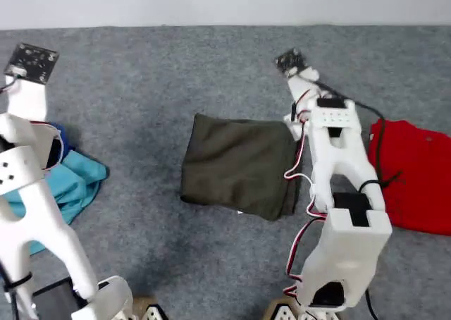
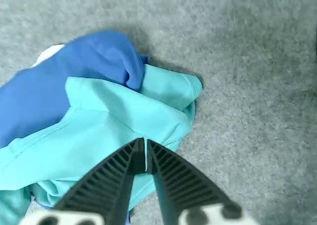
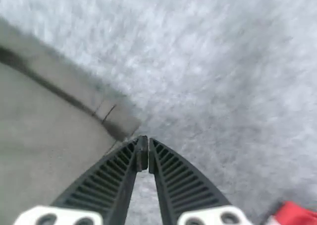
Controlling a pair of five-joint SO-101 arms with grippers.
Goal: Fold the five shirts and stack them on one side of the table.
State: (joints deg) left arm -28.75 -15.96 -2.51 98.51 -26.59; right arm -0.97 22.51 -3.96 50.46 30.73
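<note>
Shirts lie in three places on the grey bench (image 1: pixel 148 73). An olive shirt (image 1: pixel 239 166) is folded to a rough rectangle in the middle. A red shirt (image 1: pixel 412 182) lies at the right side, cut by the edge of the high view. At the left side there is a loose heap with a teal shirt (image 1: pixel 70 182) over a blue shirt (image 2: pixel 74 86). Beside the blue one a small white cloth (image 2: pixel 49 51) looks out, and we cannot tell what it is. The right edge of the olive shirt runs just beside the right arm (image 1: pixel 338 165), which stands between this shirt and the red one. The olive shirt and the teal heap are well apart, with a broad strip of the grey surface between them, and behind all the shirts the same surface runs on to the pale wall (image 1: pixel 211 3). The right pincer (image 3: pixel 145 155) has its fingers pressed together. Its tip is near a hemmed corner of the olive shirt, over the grey surface, and we cannot tell if it touches the bench. The left pincer (image 2: pixel 145 158) is closed too, fingers tight together, and it hangs above the teal shirt near the edge of the heap, where the grey surface begins just beside it. The bench covering looks like felt or short carpet, evenly grey.
</note>
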